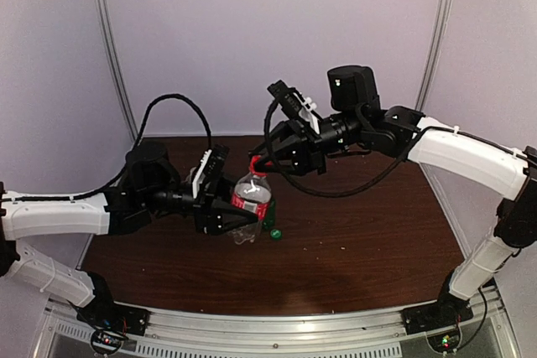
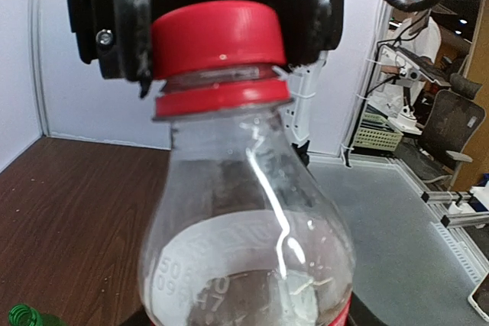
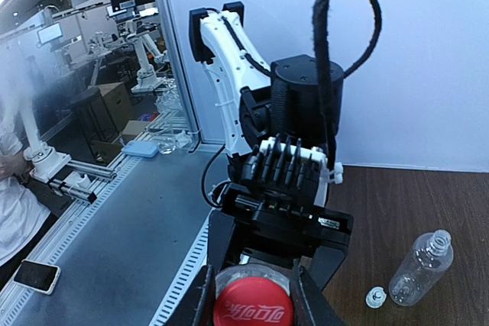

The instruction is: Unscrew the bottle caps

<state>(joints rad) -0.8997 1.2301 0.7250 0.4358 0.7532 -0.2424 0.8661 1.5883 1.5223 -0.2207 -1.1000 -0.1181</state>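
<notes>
At the top of the bottle (image 1: 250,199), the right gripper (image 1: 260,159) is closed around the red cap (image 2: 218,36), seemingly to twist it off; around the bottle's belly, the left gripper (image 1: 236,217) clamps tight, likely steadying it against that turn.

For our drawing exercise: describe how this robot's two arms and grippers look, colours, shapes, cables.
The left arm and right arm have white tubular links joined by black cylindrical joints. The left gripper and right gripper are black and blocky, each beside a white bracket. A black cable loops over the left arm; another sags below the right.
</notes>
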